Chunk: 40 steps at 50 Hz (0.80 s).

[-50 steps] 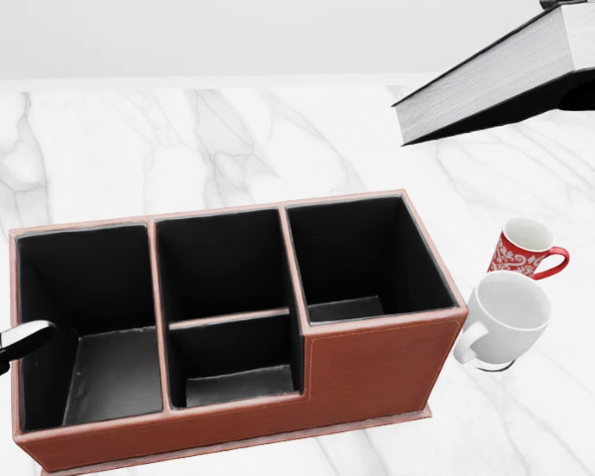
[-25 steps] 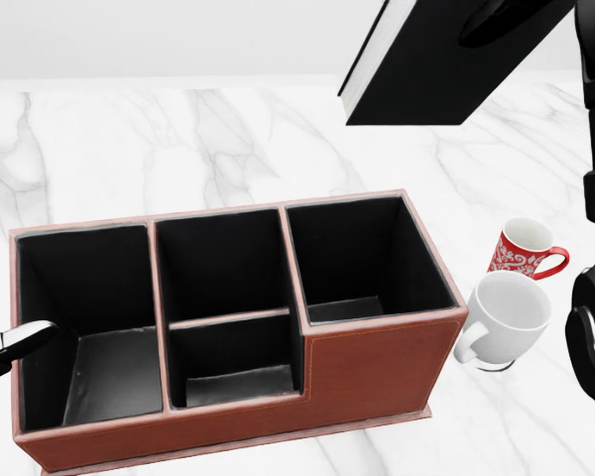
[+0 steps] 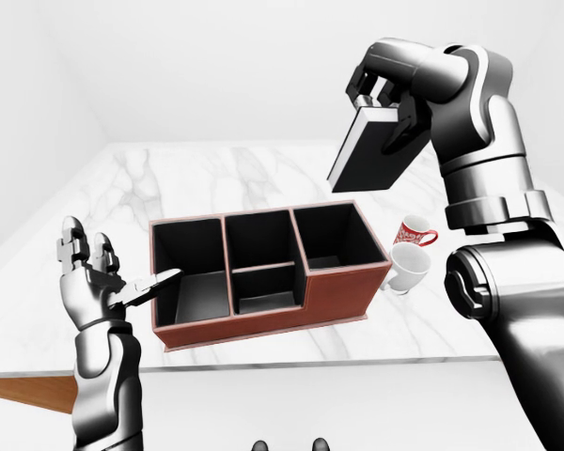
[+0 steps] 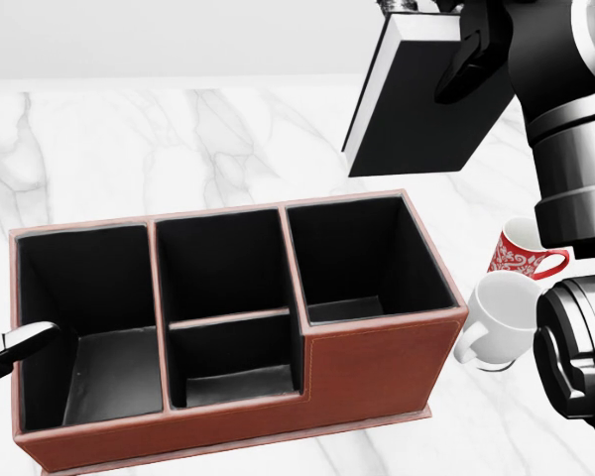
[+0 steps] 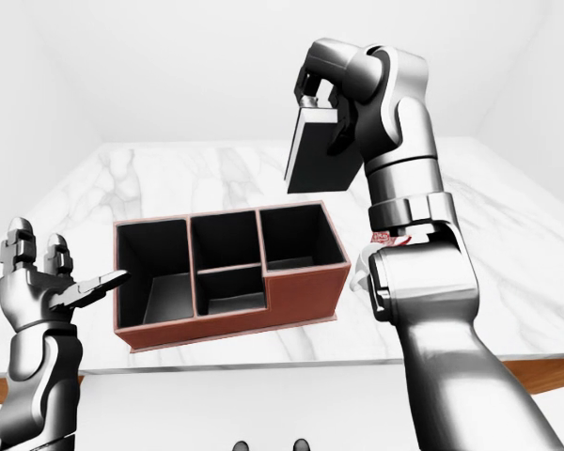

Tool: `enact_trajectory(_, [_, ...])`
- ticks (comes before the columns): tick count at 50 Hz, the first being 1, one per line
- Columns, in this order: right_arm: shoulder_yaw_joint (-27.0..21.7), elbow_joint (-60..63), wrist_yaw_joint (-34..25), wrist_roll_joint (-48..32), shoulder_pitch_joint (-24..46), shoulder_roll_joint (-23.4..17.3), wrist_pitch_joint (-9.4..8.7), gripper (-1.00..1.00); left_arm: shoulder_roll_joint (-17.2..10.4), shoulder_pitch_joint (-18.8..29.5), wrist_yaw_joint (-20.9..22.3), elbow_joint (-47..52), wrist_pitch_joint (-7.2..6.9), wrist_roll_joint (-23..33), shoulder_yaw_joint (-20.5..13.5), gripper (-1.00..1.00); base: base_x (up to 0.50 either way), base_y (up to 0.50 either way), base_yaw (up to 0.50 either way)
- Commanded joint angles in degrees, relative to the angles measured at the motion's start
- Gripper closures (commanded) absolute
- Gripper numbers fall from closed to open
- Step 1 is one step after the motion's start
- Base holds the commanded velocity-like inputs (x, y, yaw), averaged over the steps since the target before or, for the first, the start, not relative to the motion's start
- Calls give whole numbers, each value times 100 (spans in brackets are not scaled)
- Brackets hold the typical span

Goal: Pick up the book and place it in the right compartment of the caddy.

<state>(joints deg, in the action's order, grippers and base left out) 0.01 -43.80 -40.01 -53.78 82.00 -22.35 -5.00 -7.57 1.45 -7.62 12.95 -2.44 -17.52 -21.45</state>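
A black-covered book (image 4: 416,109) hangs almost upright, short end down, in the air above the caddy's right compartment (image 4: 362,258). My right gripper (image 3: 383,111) is shut on the book's top end, thumb across the cover. The brown caddy (image 4: 377,367) with black-lined compartments stands on the white marble table (image 4: 208,139); its compartments hold nothing. My left gripper (image 3: 103,272) is open, fingers spread, at the caddy's left end; in the head view only a fingertip (image 4: 10,347) shows over the left compartment.
A red patterned mug (image 4: 524,248) and a white mug (image 4: 506,317) stand close to the caddy's right wall. My right arm (image 4: 575,149) rises along the head view's right side. The table's near edge (image 3: 310,362) runs below the caddy.
The book has swung from a flat tilt at the upper right to hanging nearly upright and has moved left, over the right compartment. My right arm has entered the head view. The left hand is still.
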Motion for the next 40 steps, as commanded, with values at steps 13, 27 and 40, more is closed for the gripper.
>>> enact_trajectory(13, [60, 251, 1, -350, -639, 618, 0, 100, -7, 4, 9, -50, 33, -1, -3, -100, 0, 0, 0])
enact_trajectory(27, [134, 302, 1, -403, -927, 874, 0, 100, -3, -6, -3, -25, 19, -4, -3, -100, 0, 0, 0])
enact_trajectory(40, [121, -335, 1, -256, -842, 915, 0, 100, -14, 17, 0, -57, 23, -16, -6, -100, 0, 0, 0])
